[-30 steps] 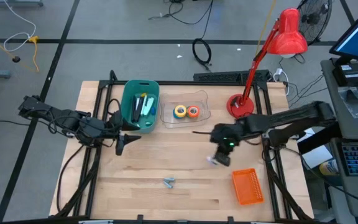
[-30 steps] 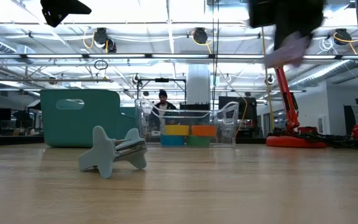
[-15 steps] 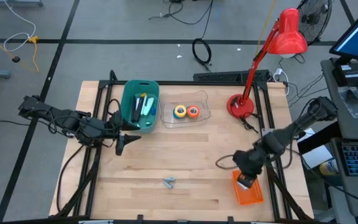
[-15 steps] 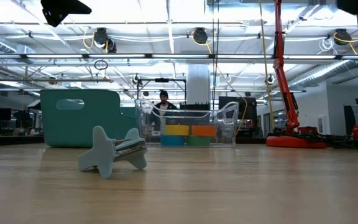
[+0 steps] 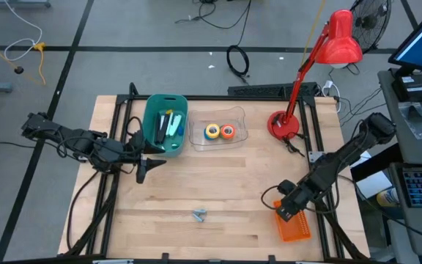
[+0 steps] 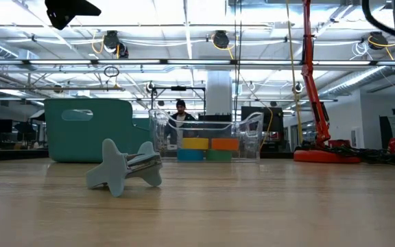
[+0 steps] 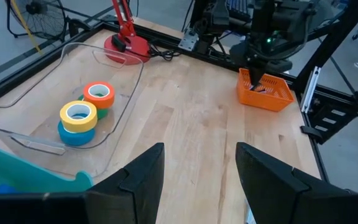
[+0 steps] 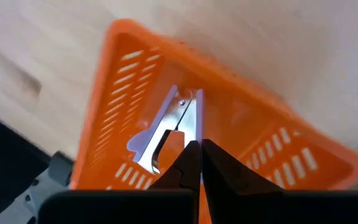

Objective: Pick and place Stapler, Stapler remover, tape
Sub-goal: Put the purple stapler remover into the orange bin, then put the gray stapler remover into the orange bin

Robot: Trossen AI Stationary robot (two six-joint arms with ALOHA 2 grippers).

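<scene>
— Remover: where was it taken?

— The right arm was swung from mid-table to the table's right side, and the right gripper was brought over the basket. The remover was seen inside the basket, with the narrow fingers apparently pinched on one edge.

— And what was left?

— Release was judged pending. Another remover lay on the table. The left gripper was held wide beside the bin.
</scene>
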